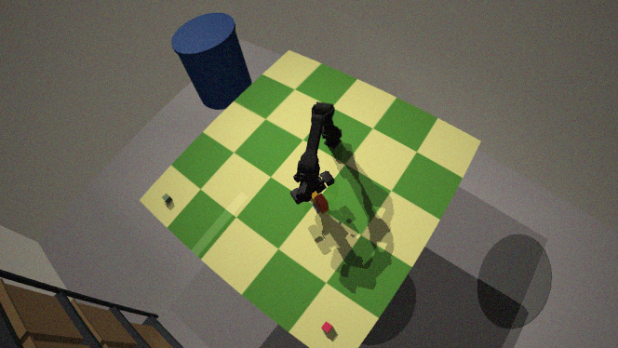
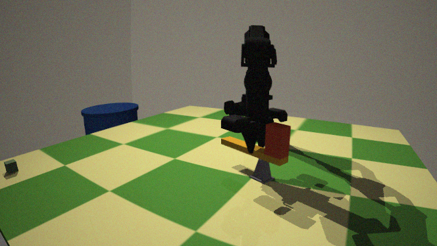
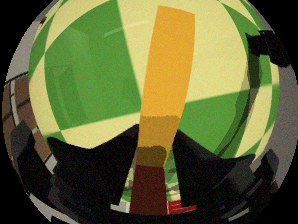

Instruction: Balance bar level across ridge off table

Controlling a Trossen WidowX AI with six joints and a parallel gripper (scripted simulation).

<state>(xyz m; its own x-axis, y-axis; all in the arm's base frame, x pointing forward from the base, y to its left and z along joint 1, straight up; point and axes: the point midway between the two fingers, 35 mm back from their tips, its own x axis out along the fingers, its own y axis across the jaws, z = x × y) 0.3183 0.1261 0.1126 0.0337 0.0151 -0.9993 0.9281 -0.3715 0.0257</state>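
The orange bar point(image 2: 230, 141) point(image 3: 167, 65) point(image 1: 321, 204) carries a dark red block point(image 2: 278, 141) point(image 3: 147, 190) upright on one end. The grey ridge point(image 2: 262, 171) stands on the checkered table under the bar, nearer the block end. In the exterior view its top meets the bar's underside; whether it bears the weight cannot be told. Both bar ends are clear of the table. My gripper point(image 2: 256, 148) point(image 3: 156, 131) points down and is shut on the bar, one finger on each side, beside the block. The arm mostly hides the bar in the top view.
A small dark green cube point(image 1: 167, 198) point(image 2: 10, 166) lies near one table corner and a small red cube point(image 1: 327, 327) near another. A large blue cylinder point(image 1: 219, 70) point(image 2: 110, 122) stands beyond the table's edge. A brown shelf point(image 1: 42, 309) is at the lower left.
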